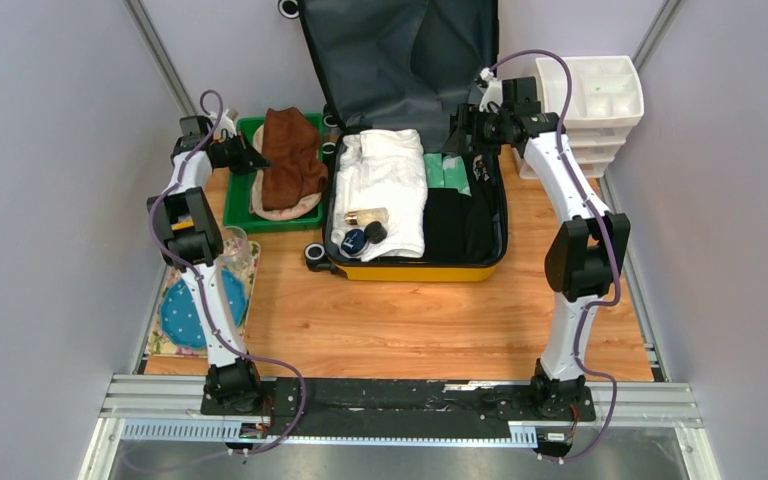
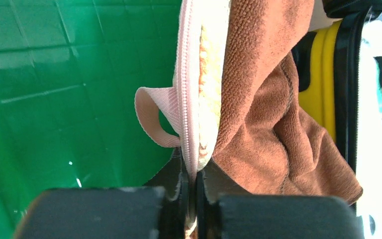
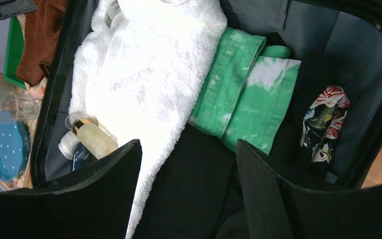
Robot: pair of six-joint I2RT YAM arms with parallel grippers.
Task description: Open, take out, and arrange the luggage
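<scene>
Left gripper (image 2: 193,178): jaws pinched shut on the zip edge of the pink pouch (image 2: 199,74), which runs straight ahead of them.
Brown towel (image 2: 263,114): just right of those jaws, draped over the pouch.
Green tray (image 2: 69,99): left of and below them.
Right gripper (image 3: 189,145): jaws spread wide, holding nothing.
Luggage (image 3: 328,45): open beneath the right jaws, with black clothing (image 3: 194,189) between them, a white towel (image 3: 149,74) ahead-left and a green garment (image 3: 248,99) ahead-right.

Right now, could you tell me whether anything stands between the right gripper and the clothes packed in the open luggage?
Nothing visible does. The luggage lies open, and the right gripper hangs open above the green garment and the black clothing, with no visible obstacle between them.
</scene>
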